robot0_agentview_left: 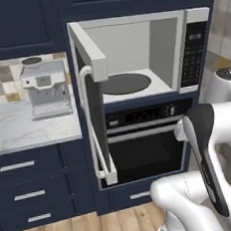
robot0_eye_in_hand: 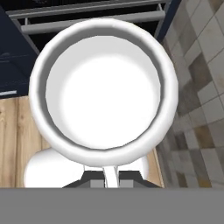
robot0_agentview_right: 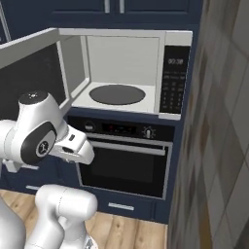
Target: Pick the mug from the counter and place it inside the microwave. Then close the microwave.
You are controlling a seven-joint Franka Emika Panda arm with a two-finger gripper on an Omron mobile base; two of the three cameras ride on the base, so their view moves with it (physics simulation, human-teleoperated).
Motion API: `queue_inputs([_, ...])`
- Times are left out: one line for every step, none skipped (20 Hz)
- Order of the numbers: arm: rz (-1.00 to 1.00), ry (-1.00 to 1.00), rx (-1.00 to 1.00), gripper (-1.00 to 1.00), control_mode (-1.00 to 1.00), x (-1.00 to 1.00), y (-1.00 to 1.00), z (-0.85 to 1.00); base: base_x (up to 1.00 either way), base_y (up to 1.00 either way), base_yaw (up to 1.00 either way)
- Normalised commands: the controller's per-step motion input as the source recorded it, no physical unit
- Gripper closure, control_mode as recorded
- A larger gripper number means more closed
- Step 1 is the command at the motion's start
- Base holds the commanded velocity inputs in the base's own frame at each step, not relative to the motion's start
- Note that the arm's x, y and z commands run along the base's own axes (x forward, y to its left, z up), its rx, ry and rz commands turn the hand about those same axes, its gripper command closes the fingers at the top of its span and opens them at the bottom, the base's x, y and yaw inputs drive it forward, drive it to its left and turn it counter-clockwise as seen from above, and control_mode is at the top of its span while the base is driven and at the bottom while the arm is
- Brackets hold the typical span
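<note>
The white mug (robot0_eye_in_hand: 105,92) takes up most of the hand view, seen from above with its hollow facing the camera. My gripper (robot0_eye_in_hand: 110,176) is shut on its handle at the bottom of the view, one finger on each side. The mug hangs over the wooden floor, in front of the oven. The microwave (robot0_agentview_left: 131,51) (robot0_agentview_right: 121,68) stands open above the oven, its door (robot0_agentview_left: 92,114) swung out to the left. Its pale inside holds the bare dark turntable (robot0_agentview_left: 125,83) (robot0_agentview_right: 117,95). The marble counter (robot0_agentview_left: 18,127) lies to the left.
A silver coffee machine (robot0_agentview_left: 46,89) stands on the counter. The black oven (robot0_agentview_left: 140,145) (robot0_agentview_right: 126,160) sits shut under the microwave. A tiled wall (robot0_agentview_right: 219,146) rises close on the right. The open microwave door juts out over the drawers.
</note>
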Motion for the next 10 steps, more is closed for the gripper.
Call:
queue_inputs([0.00, 0.00, 0.00, 1.00, 1.00, 0.00, 0.00, 0.00, 0.44, 0.00, 0.17])
queue_inputs([0.00, 0.00, 0.00, 1.00, 1.00, 0.00, 0.00, 0.00, 0.45, 0.00, 0.17])
queue_inputs([0.00, 0.00, 0.00, 1.00, 1.00, 0.00, 0.00, 0.00, 0.44, 0.00, 0.15])
queue_inputs([0.00, 0.00, 0.00, 1.00, 1.00, 0.00, 0.00, 0.00, 0.26, 0.00, 0.10])
queue_inputs([0.00, 0.00, 0.00, 1.00, 1.00, 0.00, 0.00, 0.00, 0.04, 0.00, 0.07])
queue_inputs([0.00, 0.00, 0.00, 1.00, 1.00, 0.00, 0.00, 0.00, 0.00, 0.00, 0.05])
queue_inputs([0.00, 0.00, 0.00, 1.00, 1.00, 0.00, 0.00, 0.00, 0.00, 0.01, 0.03])
queue_inputs([0.00, 0.00, 0.00, 1.00, 1.00, 0.00, 0.00, 0.00, 0.00, 0.03, 0.02])
queue_inputs([0.00, 0.00, 0.00, 1.00, 1.00, 0.00, 0.00, 0.00, 0.00, 0.00, 0.00])
queue_inputs([0.00, 0.00, 0.00, 1.00, 1.00, 0.00, 0.00, 0.00, 0.00, 0.00, 0.00])
